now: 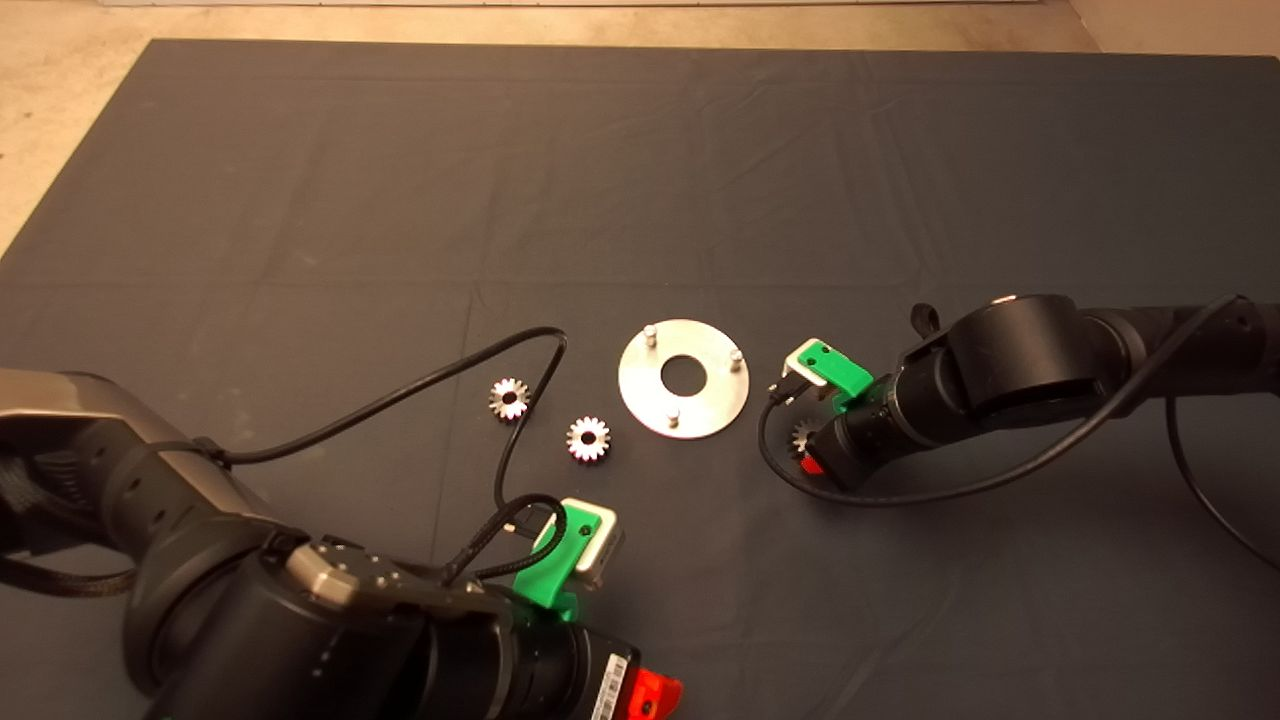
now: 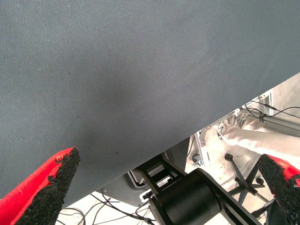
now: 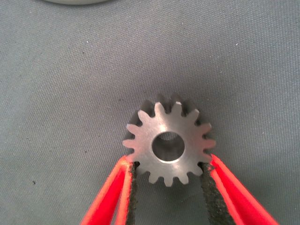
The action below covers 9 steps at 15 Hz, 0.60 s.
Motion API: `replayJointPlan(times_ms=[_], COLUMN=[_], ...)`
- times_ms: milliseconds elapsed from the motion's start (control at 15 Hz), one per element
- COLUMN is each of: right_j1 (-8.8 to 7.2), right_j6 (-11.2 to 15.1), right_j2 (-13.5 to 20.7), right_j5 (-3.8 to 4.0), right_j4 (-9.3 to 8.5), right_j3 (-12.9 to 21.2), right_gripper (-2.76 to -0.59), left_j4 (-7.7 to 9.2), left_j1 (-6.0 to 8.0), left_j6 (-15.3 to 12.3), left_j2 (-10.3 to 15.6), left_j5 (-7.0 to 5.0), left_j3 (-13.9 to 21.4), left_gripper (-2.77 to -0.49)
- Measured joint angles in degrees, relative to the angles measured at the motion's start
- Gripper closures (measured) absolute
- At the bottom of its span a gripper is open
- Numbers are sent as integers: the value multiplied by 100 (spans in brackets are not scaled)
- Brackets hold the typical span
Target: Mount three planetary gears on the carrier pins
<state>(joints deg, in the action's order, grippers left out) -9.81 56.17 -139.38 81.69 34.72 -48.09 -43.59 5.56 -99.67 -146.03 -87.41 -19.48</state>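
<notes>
A wide dark grey fabric mat (image 1: 400,200) fills nearly everything, creased in faint straight fold lines and lit evenly from above. Past its far and left edges runs a strip of pale beige speckled floor (image 1: 60,110). From the left wrist view the mat's edge cuts off diagonally, and beyond it there is light floor strewn with thin black cables (image 2: 105,206), a black wheeled chair base (image 2: 243,180), and a silvery metal frame rail (image 2: 276,123).

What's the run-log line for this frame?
right hand: shut on gear beside disc | left hand: open, parked | pins: bare | loose gears: two on mat
</notes>
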Motion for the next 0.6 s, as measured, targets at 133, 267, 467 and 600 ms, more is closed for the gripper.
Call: replayJointPlan(times_ms=[133,267,467,600], right_j1=[0,0,0,0], right_j6=[-2,-5,-21,-22], right_j2=[-1,-1,-1,-1], right_j5=[0,0,14,17], right_j4=[0,0,0,0], right_j3=[-2,-2,-2,-2], right_gripper=[-86,-86,-82,-80], left_j4=[0,0,0,0], left_j1=[0,0,0,0], left_j6=[0,0,0,0], left_j2=[0,0,0,0], left_j5=[0,0,0,0], left_j3=[0,0,0,0], left_gripper=[-276,-276,-276,-276])
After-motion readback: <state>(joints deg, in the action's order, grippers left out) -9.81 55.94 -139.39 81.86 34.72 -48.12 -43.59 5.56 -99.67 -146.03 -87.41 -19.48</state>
